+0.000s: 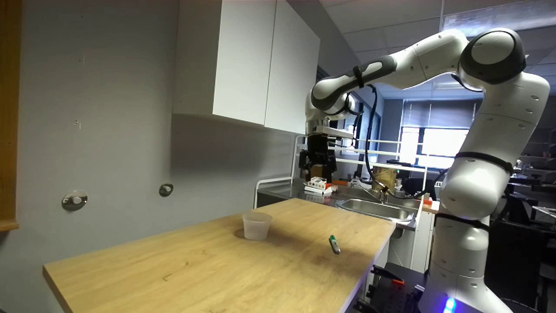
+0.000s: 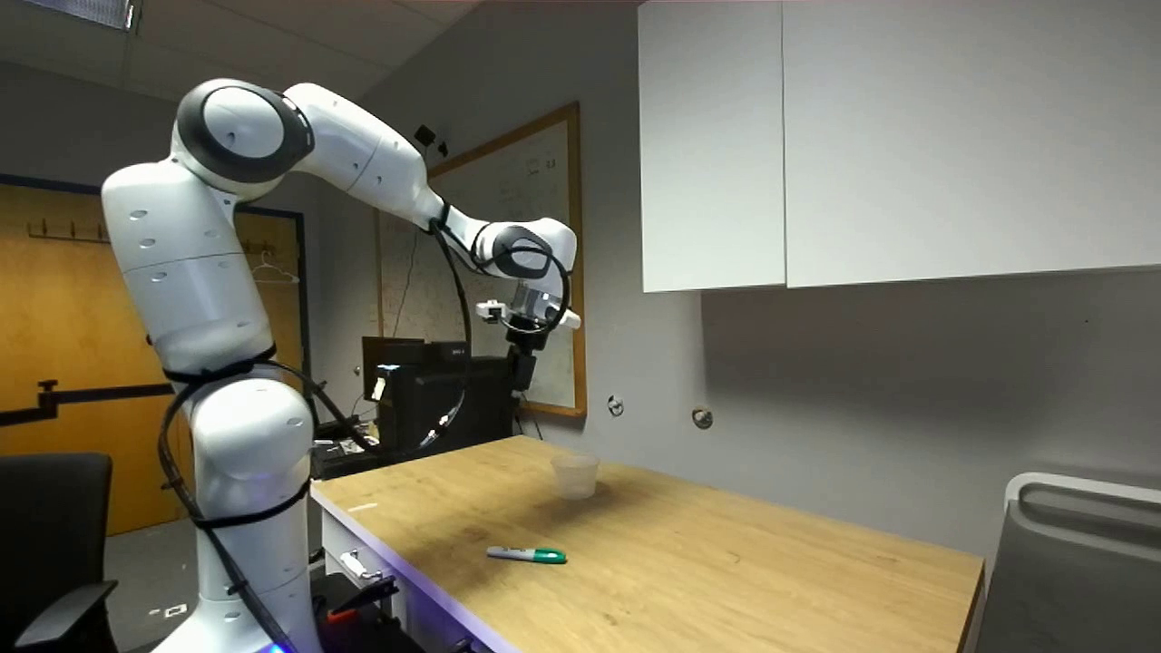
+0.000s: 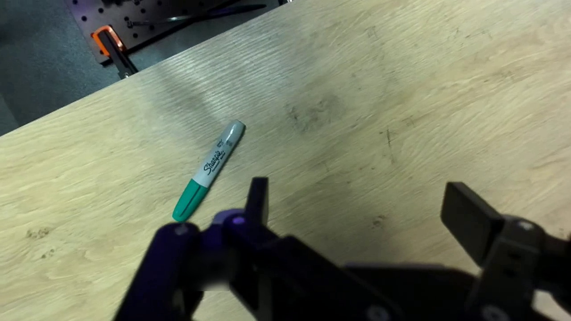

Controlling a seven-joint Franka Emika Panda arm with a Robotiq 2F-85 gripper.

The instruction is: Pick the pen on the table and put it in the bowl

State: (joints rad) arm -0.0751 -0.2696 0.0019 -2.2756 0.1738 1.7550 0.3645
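The pen is a marker with a green cap and grey body. It lies on the wooden table [image 1: 195, 269] and shows in both exterior views [image 1: 334, 244] [image 2: 526, 554] and in the wrist view [image 3: 208, 170]. The bowl, a whitish translucent cup, stands upright on the table towards the wall in both exterior views [image 1: 256, 227] [image 2: 575, 477]; it is out of the wrist view. My gripper [image 3: 357, 183] is open and empty. In both exterior views [image 1: 318, 177] [image 2: 521, 385] it hangs well above the table, pointing down. In the wrist view the pen lies beyond the left finger.
White wall cabinets [image 1: 247, 61] hang over the table side. A metal sink [image 1: 378, 209], a white rail [image 1: 273, 179] and a small white box [image 1: 317, 184] are past the table's end. A clamp with orange [image 3: 108, 39] is beyond the table edge.
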